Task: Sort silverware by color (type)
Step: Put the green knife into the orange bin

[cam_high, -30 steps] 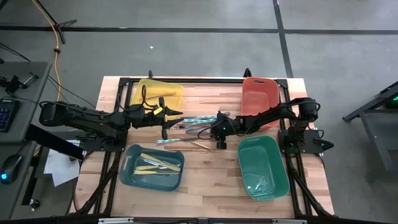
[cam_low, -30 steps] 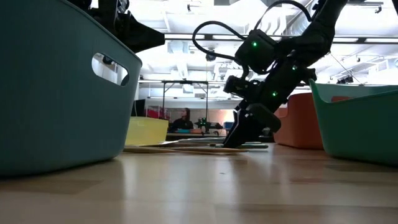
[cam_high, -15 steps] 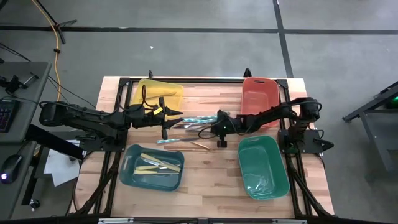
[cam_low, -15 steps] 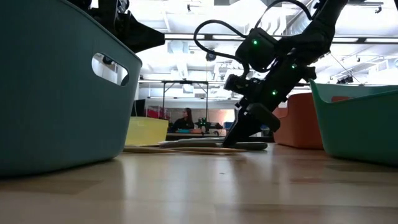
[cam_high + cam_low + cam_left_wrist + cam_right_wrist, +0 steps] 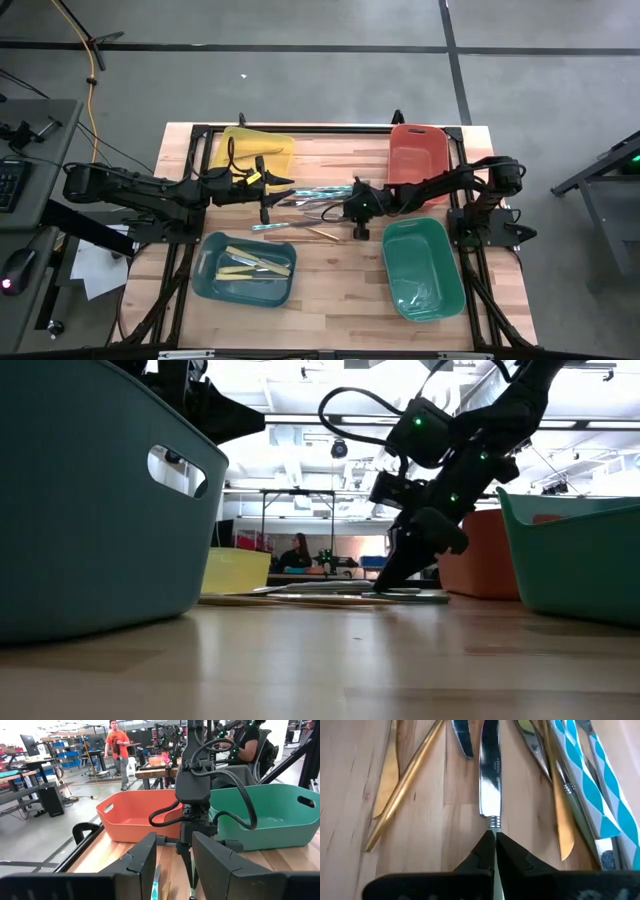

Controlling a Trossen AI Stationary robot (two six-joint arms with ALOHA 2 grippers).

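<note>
As right hand (image 5: 494,851) pinches, knife (image 5: 489,775) handle hides.

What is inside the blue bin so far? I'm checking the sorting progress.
The blue bin holds a few cream-yellow utensils lying flat on its floor. From table height its solid wall hides them, so an exact count is uncertain.

A shiny silver knife (image 5: 488,770) lay flat on the tabletop (image 5: 350,780), its handle end pinched by the right pincer (image 5: 493,840). Gold-tan utensils (image 5: 400,785) and teal-patterned pieces (image 5: 592,780) lay beside it, loosely fanned. Cream-yellow utensils (image 5: 255,262) lay in a blue bin (image 5: 207,285).
</note>
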